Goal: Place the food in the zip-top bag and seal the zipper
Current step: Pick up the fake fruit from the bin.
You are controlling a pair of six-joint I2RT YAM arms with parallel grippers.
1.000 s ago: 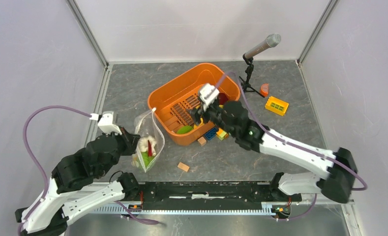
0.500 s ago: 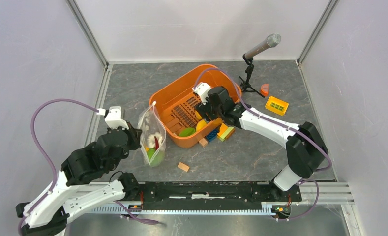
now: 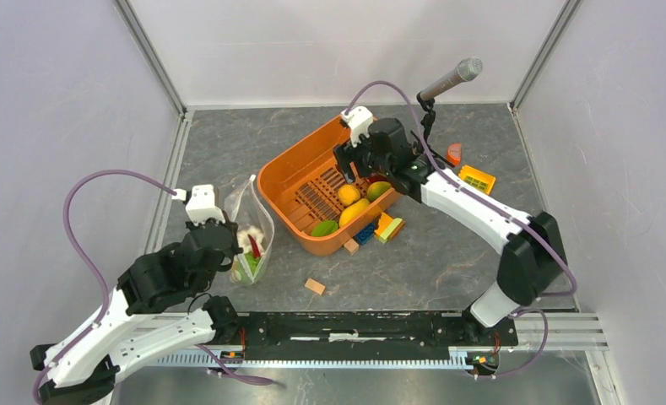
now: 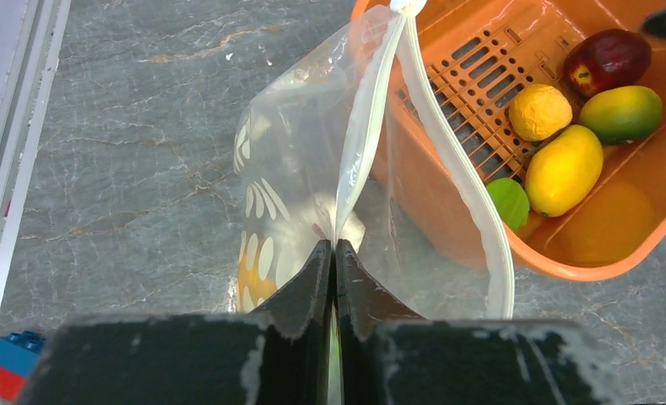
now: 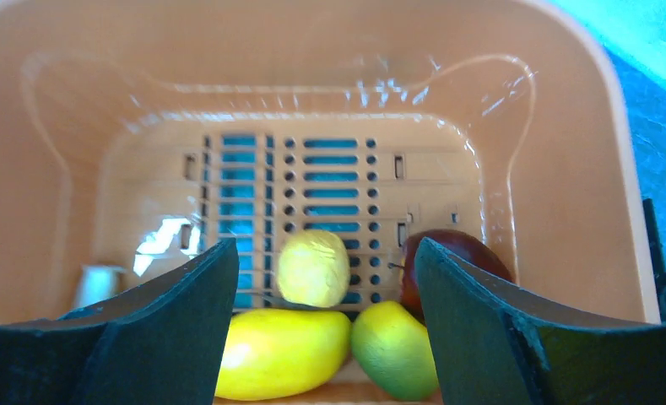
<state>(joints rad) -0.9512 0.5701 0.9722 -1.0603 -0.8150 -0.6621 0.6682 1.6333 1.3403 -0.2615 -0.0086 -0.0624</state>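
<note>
Tabletop (image 3: pixel 228 143) is grey marble-patterned, walls (image 3: pixel 346 42) pale; left pincer (image 4: pixel 335 249) grips zip-top bag (image 4: pixel 287 152), right pincer (image 5: pixel 325 246) gapes.

An orange basket (image 3: pixel 283 180) sits on the grey bench (image 3: pixel 228 143). Colourful blocks (image 3: pixel 381 228) lie just beside it. A microphone (image 3: pixel 452 78) stands behind.

- Zip-top bag (image 4: pixel 295 160): clear, glossy, flexible plastic film.
- Orange basket (image 4: pixel 608 245): smooth, glossy moulded plastic.
- Tabletop (image 4: pixel 143 126): matt grey, marble-patterned.
- Yellow round fruit (image 5: pixel 312 267): rough-textured skin.

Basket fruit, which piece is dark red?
The round piece in the orange basket, beside the green-yellow one; every other piece there is yellow or green.
</note>
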